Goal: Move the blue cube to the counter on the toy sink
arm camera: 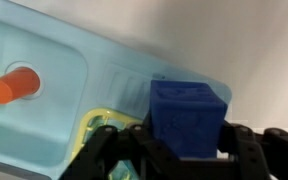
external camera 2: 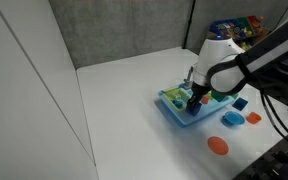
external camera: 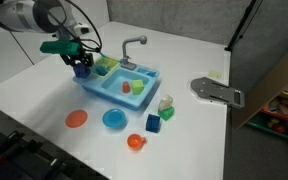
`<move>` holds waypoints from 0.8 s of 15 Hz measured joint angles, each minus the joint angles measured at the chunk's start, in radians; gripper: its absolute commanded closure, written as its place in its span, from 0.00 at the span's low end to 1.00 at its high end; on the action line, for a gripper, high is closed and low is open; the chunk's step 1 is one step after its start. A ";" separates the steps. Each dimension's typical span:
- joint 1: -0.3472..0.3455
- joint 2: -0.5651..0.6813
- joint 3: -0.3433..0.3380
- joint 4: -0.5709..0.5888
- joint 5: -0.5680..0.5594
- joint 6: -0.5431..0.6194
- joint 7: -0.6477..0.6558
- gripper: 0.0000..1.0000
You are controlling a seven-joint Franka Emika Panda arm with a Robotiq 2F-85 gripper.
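Most of it looks done: jaws clamped on the blue cube (arm camera: 189, 118) over the toy sink's (external camera: 106, 95) counter (arm camera: 134, 72), only the drop-off left.

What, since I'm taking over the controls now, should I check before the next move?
1. Grip: blue cube held between the fingers of the gripper: ok.
2. Placement: cube over the counter at the end of the toy sink: ok.
3. Landing spot: the part of the counter that shows is bare: ok.
4. Height: whether the cube already touches the counter: cannot tell.
5. Clearance: faucet stands apart from the gripper: ok.
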 measured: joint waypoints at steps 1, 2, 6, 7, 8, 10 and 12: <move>0.000 0.005 0.000 0.000 -0.001 0.006 0.000 0.76; 0.000 0.009 0.000 0.000 -0.001 0.010 0.000 0.26; -0.003 0.019 0.001 0.000 -0.001 0.014 -0.003 0.01; -0.006 0.018 0.002 0.000 -0.001 0.014 -0.004 0.00; -0.010 0.017 0.005 0.000 -0.001 0.014 -0.006 0.00; -0.025 0.011 0.016 0.000 0.006 0.012 -0.014 0.00; -0.049 -0.002 0.036 0.000 0.030 -0.001 -0.041 0.00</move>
